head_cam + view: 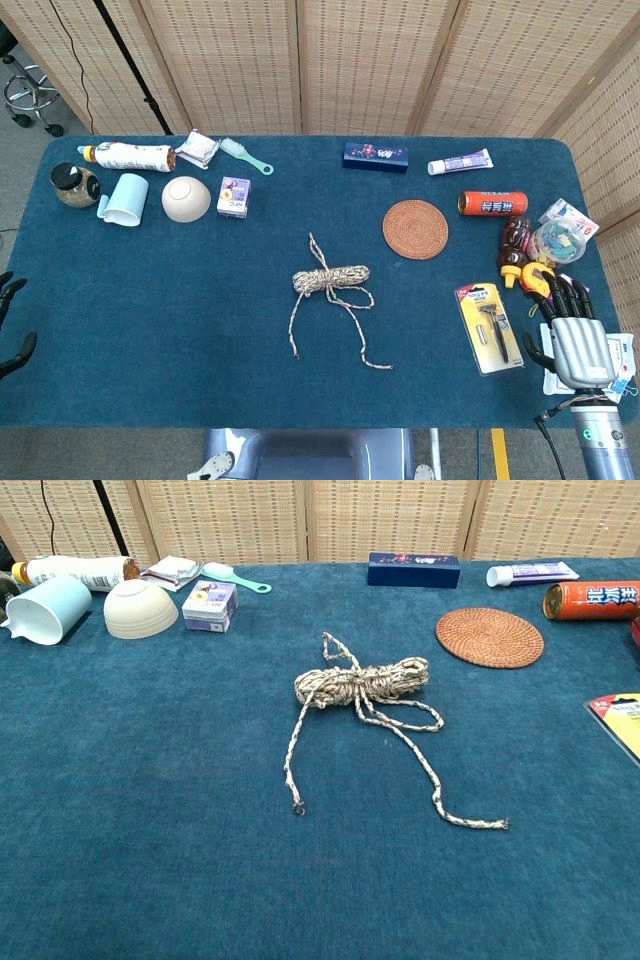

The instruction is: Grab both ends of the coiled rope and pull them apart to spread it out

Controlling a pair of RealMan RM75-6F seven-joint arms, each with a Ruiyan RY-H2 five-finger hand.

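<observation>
A coiled beige rope (331, 278) (362, 681) lies in the middle of the blue table. One loose end (295, 354) (297, 807) trails toward the front left, the other end (386, 367) (498, 825) toward the front right. My right hand (573, 330) hovers at the table's right front edge, fingers spread, holding nothing, far from the rope. Only dark fingertips of my left hand (12, 320) show at the far left edge, apart and empty. The chest view shows neither hand.
A razor pack (488, 327) lies just left of my right hand, with bottles (514, 248) and a tape measure (560, 240) behind it. A woven coaster (415, 229), a red can (492, 204), a bowl (186, 198), a cup (124, 199) and boxes line the back.
</observation>
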